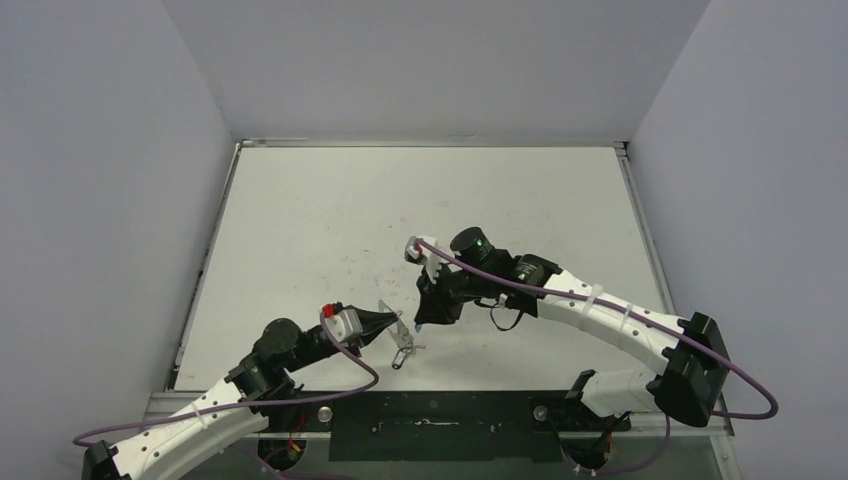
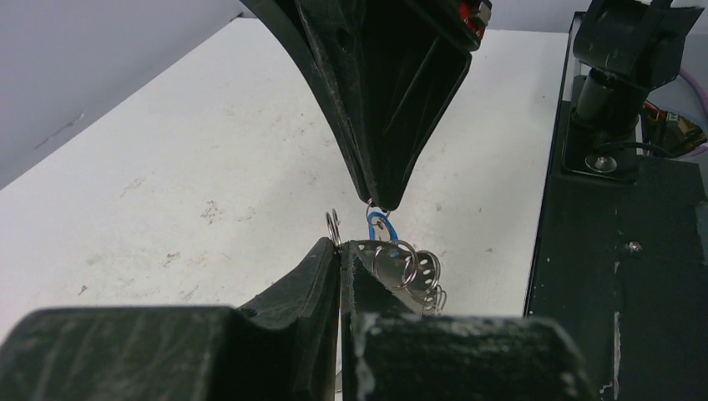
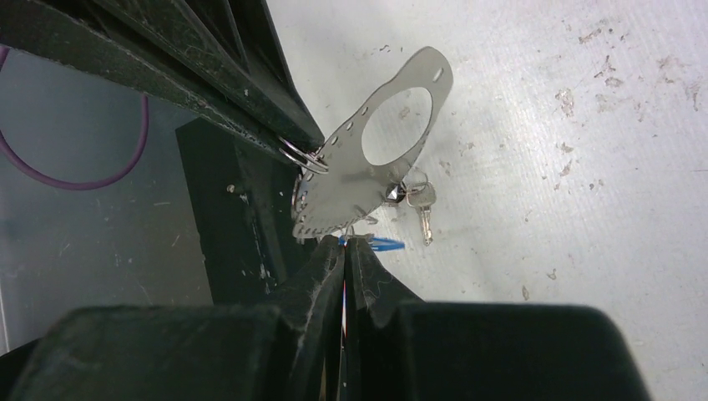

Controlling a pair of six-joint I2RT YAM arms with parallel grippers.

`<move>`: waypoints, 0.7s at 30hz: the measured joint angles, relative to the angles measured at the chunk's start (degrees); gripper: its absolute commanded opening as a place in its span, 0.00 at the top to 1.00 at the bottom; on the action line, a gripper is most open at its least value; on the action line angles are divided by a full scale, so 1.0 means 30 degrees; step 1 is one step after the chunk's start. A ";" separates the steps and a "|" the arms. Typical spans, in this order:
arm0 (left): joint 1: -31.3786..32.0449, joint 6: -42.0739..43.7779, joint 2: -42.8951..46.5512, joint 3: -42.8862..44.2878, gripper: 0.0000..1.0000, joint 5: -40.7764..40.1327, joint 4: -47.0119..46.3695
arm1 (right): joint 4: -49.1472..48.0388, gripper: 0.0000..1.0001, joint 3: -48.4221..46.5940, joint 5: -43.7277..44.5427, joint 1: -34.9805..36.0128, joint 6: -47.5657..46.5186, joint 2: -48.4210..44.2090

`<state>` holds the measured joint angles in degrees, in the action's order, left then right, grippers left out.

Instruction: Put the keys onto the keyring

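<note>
My left gripper (image 1: 392, 322) is shut on the rim of the keyring (image 1: 402, 343), a pale plate held up on edge well above the table. In the left wrist view the gripper (image 2: 341, 249) pinches the plate (image 2: 392, 266) beside a wire loop. My right gripper (image 1: 421, 322) is shut on the blue-headed key (image 3: 385, 244), with its tip (image 3: 345, 243) a little short of the plate's lower rim (image 3: 334, 213). The blue key (image 2: 379, 225) touches the rim loops. The dark-headed key (image 3: 420, 205) hangs from the plate's rim.
The black base rail (image 1: 430, 412) runs along the near table edge, nearer than the grippers. A black mount (image 2: 614, 251) lies to the right in the left wrist view. The white table (image 1: 330, 220) stretches away, walled on three sides.
</note>
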<state>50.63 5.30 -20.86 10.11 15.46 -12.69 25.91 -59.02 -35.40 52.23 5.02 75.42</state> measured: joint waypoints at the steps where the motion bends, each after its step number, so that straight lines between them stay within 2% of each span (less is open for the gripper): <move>1: 0.0000 -0.0036 0.0087 -0.0007 1.00 0.0000 -0.0175 | -0.0036 1.00 0.0000 -0.0007 0.0000 -0.0007 -0.0051; 21: 0.0000 -0.0852 -0.0663 -0.0073 1.00 0.0007 -0.1872 | 0.0182 1.00 -0.2149 0.1464 0.2113 -0.1180 -0.0299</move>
<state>50.63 2.74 -22.85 9.89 15.49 -18.31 26.46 -65.47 -31.00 58.57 1.48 74.52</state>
